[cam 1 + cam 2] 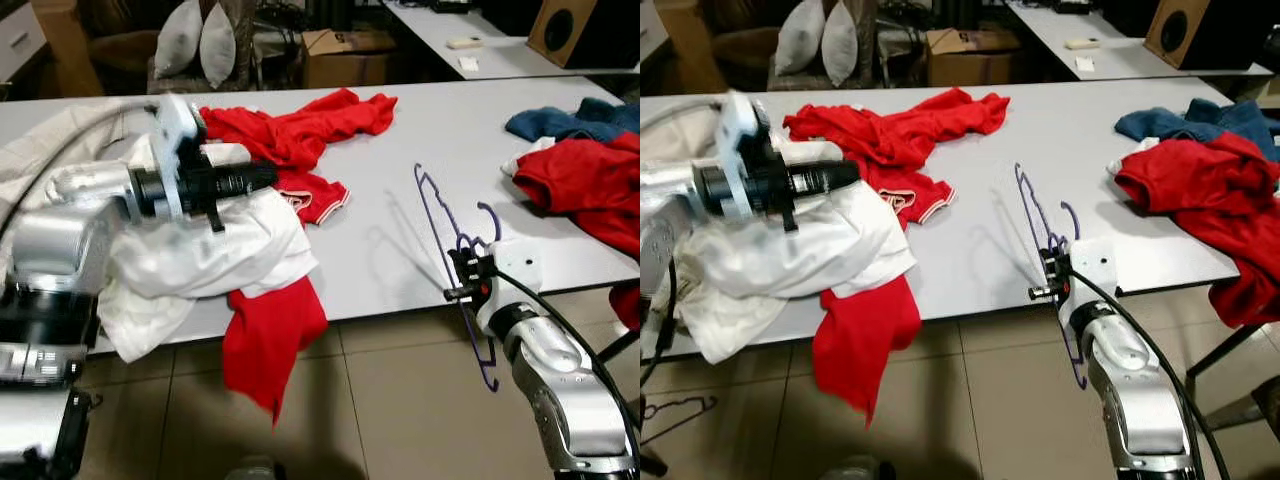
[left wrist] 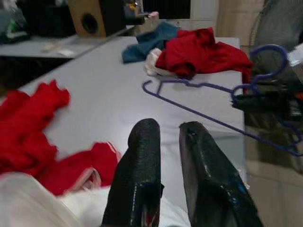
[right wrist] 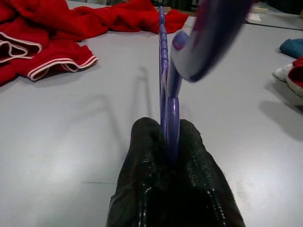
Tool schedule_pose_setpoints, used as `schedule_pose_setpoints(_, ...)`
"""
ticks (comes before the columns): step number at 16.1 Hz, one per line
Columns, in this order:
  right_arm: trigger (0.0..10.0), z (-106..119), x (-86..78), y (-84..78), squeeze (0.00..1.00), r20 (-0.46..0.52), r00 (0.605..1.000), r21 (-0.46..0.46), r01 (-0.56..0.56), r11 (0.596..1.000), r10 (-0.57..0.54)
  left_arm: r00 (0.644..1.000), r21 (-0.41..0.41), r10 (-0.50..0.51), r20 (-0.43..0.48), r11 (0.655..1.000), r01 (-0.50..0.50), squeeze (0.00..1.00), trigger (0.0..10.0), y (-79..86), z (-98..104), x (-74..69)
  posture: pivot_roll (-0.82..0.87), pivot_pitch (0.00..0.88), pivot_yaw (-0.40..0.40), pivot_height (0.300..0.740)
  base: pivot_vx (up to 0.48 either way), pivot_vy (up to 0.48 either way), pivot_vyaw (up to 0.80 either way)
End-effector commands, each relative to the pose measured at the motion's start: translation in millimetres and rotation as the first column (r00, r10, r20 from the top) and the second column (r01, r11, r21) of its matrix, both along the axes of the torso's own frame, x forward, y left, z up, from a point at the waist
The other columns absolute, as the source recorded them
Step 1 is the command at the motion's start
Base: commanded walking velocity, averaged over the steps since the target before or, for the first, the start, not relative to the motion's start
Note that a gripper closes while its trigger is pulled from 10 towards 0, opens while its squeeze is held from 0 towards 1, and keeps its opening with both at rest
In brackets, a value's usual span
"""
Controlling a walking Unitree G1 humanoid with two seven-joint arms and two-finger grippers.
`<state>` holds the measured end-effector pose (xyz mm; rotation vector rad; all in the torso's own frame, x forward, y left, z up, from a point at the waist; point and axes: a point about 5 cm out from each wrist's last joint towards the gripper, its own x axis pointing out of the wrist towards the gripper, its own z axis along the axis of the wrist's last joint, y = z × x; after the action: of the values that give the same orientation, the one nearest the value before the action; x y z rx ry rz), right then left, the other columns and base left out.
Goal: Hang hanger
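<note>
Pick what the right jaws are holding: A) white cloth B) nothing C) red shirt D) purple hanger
D: in the right wrist view the right gripper is clamped on the purple hanger, held upright over the table edge.

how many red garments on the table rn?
3. One red garment lies spread at the far middle, one hangs off the near edge under the white cloth, one sits at the right end. More may be hidden under cloth.

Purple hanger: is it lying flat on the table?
No, the right gripper holds the purple hanger upright above the table.
</note>
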<state>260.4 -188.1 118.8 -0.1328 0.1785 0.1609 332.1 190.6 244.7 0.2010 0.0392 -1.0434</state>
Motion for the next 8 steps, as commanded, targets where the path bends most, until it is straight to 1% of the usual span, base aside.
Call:
schedule_pose_setpoints(1,10.0,-1.1,-0.4,-3.3,0.0,0.0,1.0,-0.015,0.009,1.0,-0.009,1.0,0.071,0.031,0.001,0.997,-0.031,1.0,10.0,0.5,-9.2,3.8,0.05,0.0,0.03,0.74,0.0,0.0,0.0)
schedule_pose_setpoints(2,10.0,-0.9,-0.2,-3.3,0.0,0.002,1.0,-0.011,0.012,1.0,-0.012,0.989,0.192,0.138,0.058,0.97,-0.147,1.0,10.0,1.9,-20.9,14.9,0.04,0.0,0.032,0.74,0.0,0.0,0.0)
schedule_pose_setpoints(3,10.0,-0.8,-0.2,-3.1,0.0,0.003,1.0,-0.011,0.012,1.0,-0.012,0.982,0.222,0.169,0.083,0.958,-0.184,1.0,10.0,2.3,-23.7,18.3,0.04,0.0,0.035,0.74,0.0,0.0,0.0)
schedule_pose_setpoints(4,10.0,-0.7,-0.4,-2.3,0.0,0.005,1.0,-0.01,0.011,1.0,-0.011,0.946,0.319,0.264,0.185,0.895,-0.312,1.0,10.0,5.7,-31.9,29.5,0.03,0.0,0.04,0.74,0.0,0.0,0.0)
schedule_pose_setpoints(5,10.0,-0.6,-0.4,-1.9,0.0,0.006,1.0,-0.009,0.011,1.0,-0.011,0.929,0.361,0.296,0.221,0.861,-0.36,1.0,10.0,7.8,-35.7,33.3,0.03,0.0,0.041,0.74,0.0,0.0,0.0)
schedule_pose_setpoints(6,10.0,-0.9,-1.3,-1.9,0.0,0.007,1.0,-0.01,0.009,1.0,-0.009,0.912,0.407,0.322,0.253,0.82,-0.402,0.18,10.0,10.1,-42.0,36.4,0.03,0.0,0.046,0.74,0.0,0.0,0.0)
schedule_pose_setpoints(7,10.0,-1.3,-2.2,-2.0,0.0,0.007,1.0,-0.012,0.008,1.0,-0.008,0.906,0.439,0.326,0.27,0.796,-0.417,0.0,10.0,11.6,-47.3,36.9,0.02,0.0,0.047,0.74,0.0,0.0,0.0)
schedule_pose_setpoints(8,10.0,-1.6,-2.9,-2.2,0.0,0.007,1.0,-0.014,0.008,1.0,-0.008,0.903,0.456,0.324,0.281,0.783,-0.422,0.0,10.0,12.6,-50.4,37.1,0.02,0.0,0.048,0.74,0.0,0.0,0.0)
